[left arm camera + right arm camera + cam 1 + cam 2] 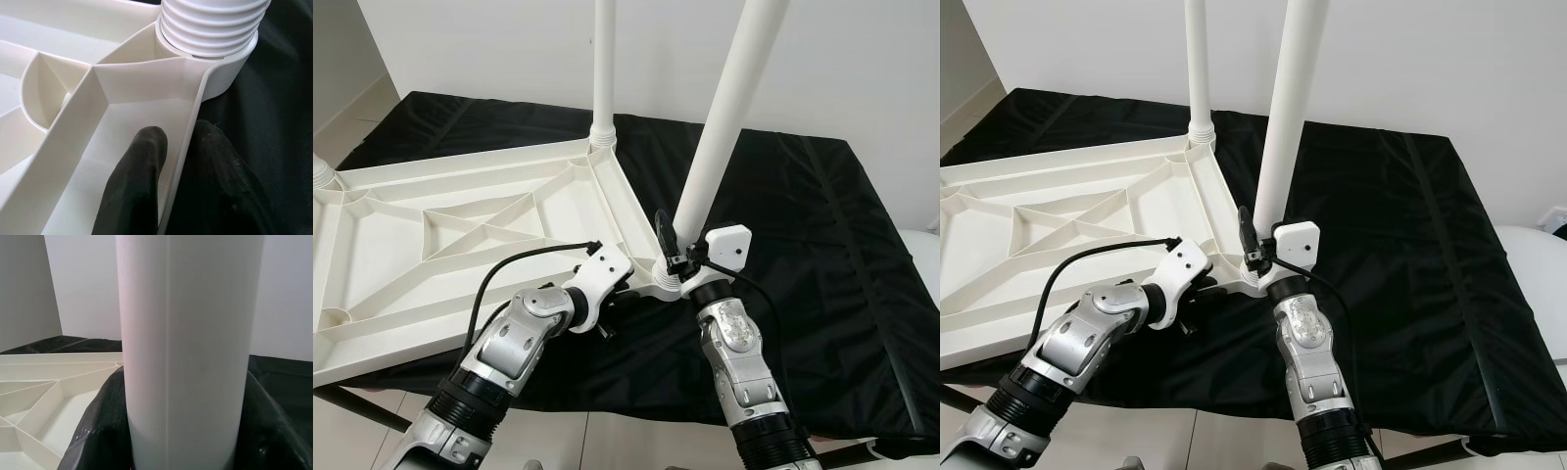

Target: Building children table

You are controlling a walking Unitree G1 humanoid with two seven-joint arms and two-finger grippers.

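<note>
A white plastic tabletop [460, 168] lies upside down, ribs up, on a surface draped in black cloth [803, 245]. One white leg [604, 69] stands upright in the far corner socket. A second leg [724, 108] rises from the near corner socket [210, 24] and leans slightly right. My right gripper [680, 250] is shut on this second leg [190, 352] just above its base, a black finger [98, 431] on either side. My left gripper [615, 299] is shut on the tabletop's rim beside that socket, one finger [139, 171] inside the wall and one outside.
The ribbed top of another leg [321, 172] shows at the tabletop's left corner. The tabletop stops just short of the cloth's front edge above a tiled floor [607, 441]. A white rounded object [925, 264] sits at the right edge. A white wall stands behind.
</note>
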